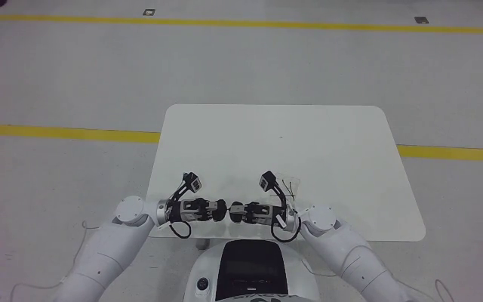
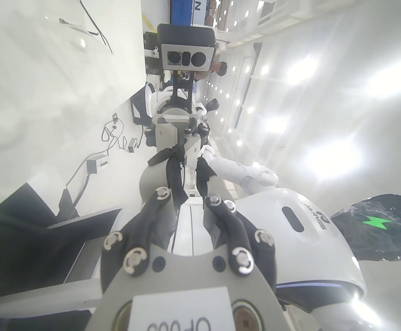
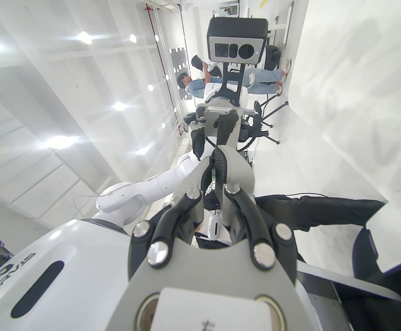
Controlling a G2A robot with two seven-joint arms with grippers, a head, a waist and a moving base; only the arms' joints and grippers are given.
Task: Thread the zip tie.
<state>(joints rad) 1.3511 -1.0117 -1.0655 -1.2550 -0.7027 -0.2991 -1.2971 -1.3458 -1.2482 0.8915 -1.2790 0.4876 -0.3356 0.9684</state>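
Meeting tip to tip above the near edge of the table, the right gripper is clenched on a thin zip tie. Whether the left gripper grips it cannot be told. Spare ties lie nearby on the table.

White table on grey floor crossed by yellow lines.

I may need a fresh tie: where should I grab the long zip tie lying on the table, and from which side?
Grip the long zip tie on its straight strap, clear of where a second tie seems to meet it. It lies flat on the table, so probably come straight down from above, jaws set across the strap's width.
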